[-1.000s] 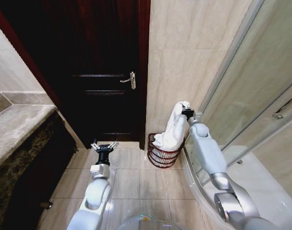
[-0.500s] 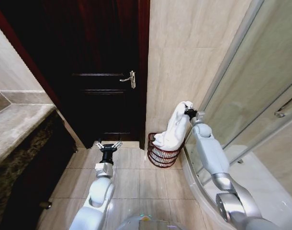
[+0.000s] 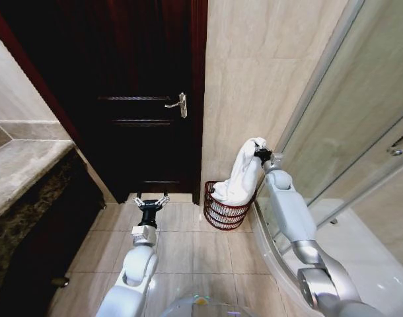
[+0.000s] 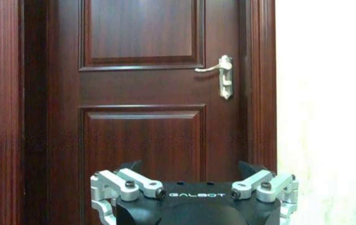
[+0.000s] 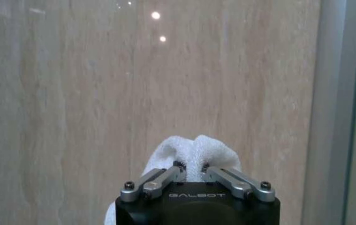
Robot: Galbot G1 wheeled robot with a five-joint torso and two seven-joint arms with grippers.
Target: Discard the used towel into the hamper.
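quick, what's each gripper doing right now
Left gripper: open, empty, low in front of the door.
Right gripper: shut on the towel, whose lower end hangs into the hamper.

Fluffy cloth towel [image 3: 241,173]; wire hamper [image 3: 226,211]; glossy wooden door [image 4: 146,93]

A home bathroom is indicated. Beige tiled walls [image 3: 254,79] and a tiled floor [image 3: 182,247] are seen, with a glass shower enclosure [image 3: 360,132] on a curved base at the right. A stone-topped vanity counter [image 3: 23,168] and a dark wooden door [image 3: 135,99] with a lever handle [image 3: 178,104] are noted.
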